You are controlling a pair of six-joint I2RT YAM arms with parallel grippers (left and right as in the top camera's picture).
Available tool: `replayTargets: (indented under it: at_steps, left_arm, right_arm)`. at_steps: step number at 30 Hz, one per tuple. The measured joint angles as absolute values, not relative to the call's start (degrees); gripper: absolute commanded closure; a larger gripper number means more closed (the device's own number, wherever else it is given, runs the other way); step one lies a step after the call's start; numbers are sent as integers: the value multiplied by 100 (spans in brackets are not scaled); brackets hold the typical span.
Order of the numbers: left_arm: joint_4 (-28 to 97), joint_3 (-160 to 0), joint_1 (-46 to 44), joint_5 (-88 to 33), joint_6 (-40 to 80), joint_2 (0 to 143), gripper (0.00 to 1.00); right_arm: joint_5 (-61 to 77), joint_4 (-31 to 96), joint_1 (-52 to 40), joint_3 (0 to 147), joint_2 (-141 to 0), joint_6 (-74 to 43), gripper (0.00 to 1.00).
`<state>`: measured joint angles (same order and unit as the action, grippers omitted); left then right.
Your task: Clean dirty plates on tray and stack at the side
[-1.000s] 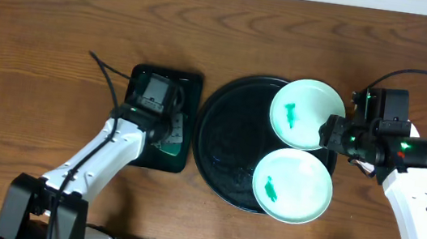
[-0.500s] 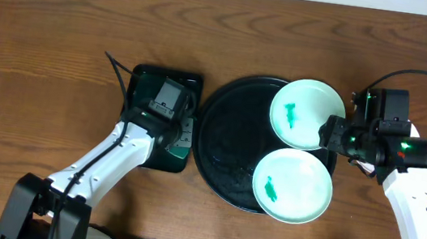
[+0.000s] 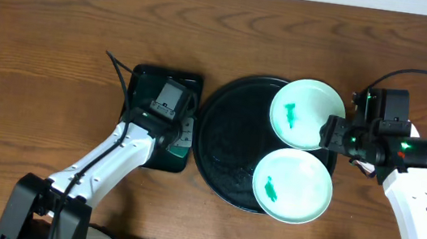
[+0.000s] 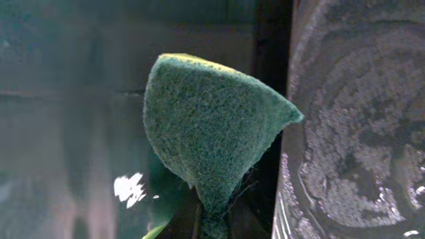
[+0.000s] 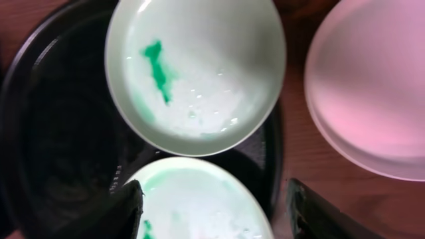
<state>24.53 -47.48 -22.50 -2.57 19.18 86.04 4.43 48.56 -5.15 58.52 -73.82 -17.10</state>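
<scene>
While over small tray (image 3: 143,80), left gripper (image 3: 171,131) tight on sponge (image 4: 212,126).

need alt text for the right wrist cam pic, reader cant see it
A mint-green plate with a green smear lies on the round black tray, a second smeared mint plate partly in frame below it. A pale plate sits on the wooden table at right. The right gripper has its jaws open above the table.

At frame centre, the upper plate (image 3: 306,113) and lower plate (image 3: 292,186) are lying on the round tray (image 3: 223,137), in its right half; a third plate (image 5: 372,99) is sitting further right, the rectangular tray (image 3: 145,78) left, beneath the sponge (image 4: 212,133).
</scene>
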Motion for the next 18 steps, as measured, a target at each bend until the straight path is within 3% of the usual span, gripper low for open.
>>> replayTargets:
  at_steps: [13, 18]
  left_arm:
    - [2399, -4748, -2268, 246, 1900, 8604, 92]
    - [2399, -4748, -2268, 322, 1900, 8604, 92]
  right_arm:
    - [16, 3760, -183, 5852, -8132, -1094, 34]
    - [-5, 3159, -49, 5850, -8580, -932, 41]
